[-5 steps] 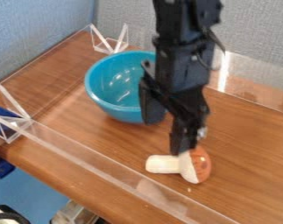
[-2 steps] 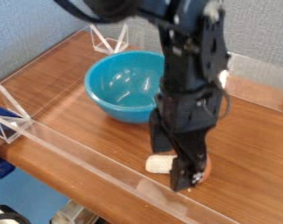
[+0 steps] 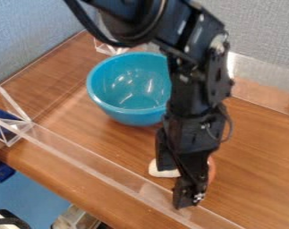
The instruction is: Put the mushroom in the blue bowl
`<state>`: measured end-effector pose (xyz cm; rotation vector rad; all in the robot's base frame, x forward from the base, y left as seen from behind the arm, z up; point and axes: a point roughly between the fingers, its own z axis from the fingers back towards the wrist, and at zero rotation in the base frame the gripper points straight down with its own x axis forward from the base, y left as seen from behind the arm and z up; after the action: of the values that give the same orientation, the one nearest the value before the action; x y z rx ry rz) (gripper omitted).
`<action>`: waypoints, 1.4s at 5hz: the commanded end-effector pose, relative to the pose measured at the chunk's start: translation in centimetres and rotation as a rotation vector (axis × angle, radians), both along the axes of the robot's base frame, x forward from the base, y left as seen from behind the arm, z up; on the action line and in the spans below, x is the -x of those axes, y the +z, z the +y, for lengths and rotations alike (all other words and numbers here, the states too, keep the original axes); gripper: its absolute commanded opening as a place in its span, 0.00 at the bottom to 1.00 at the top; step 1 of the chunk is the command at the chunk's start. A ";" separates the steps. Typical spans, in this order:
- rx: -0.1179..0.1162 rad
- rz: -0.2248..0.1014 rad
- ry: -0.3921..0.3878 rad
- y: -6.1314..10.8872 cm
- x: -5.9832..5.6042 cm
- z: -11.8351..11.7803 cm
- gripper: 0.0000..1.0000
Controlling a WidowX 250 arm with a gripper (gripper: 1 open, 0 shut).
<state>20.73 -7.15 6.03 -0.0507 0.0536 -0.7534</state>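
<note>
The blue bowl (image 3: 129, 87) sits on the wooden table at the back left, empty. The mushroom (image 3: 164, 166) lies on its side in front of and to the right of the bowl. Only the cream stem end and a reddish edge of the cap show; the black gripper hides the rest. My gripper (image 3: 191, 183) points straight down and is low over the mushroom, open, with its jaws on either side of it. One dark finger (image 3: 185, 194) reaches the table near the front wall. Whether the fingers touch the mushroom I cannot tell.
A low clear acrylic wall (image 3: 80, 161) runs along the table's front edge, close to the gripper, with more clear panels at the back (image 3: 260, 76). Clear triangular brackets stand at the left (image 3: 12, 125) and behind the bowl (image 3: 105, 38).
The gripper has come down onto the mushroom and rolled a little. It now covers most of the reddish cap that showed earlier. The jaws stay open, and the mushroom and bowl have not moved.
</note>
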 end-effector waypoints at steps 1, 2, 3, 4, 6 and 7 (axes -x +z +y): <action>-0.003 -0.022 -0.016 0.1 -0.5 -0.2 1.00; -0.008 -0.021 -0.016 -0.2 -0.7 0.0 1.00; -0.013 -0.021 -0.016 -0.5 -0.9 0.2 0.00; -0.020 -0.035 -0.014 0.0 -1.2 0.4 0.00; -0.040 -0.082 -0.012 2.8 -1.9 0.8 0.00; -0.052 -0.103 -0.015 3.8 -2.1 0.9 0.00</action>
<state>21.97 -6.24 8.34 0.0270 0.0418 -0.7829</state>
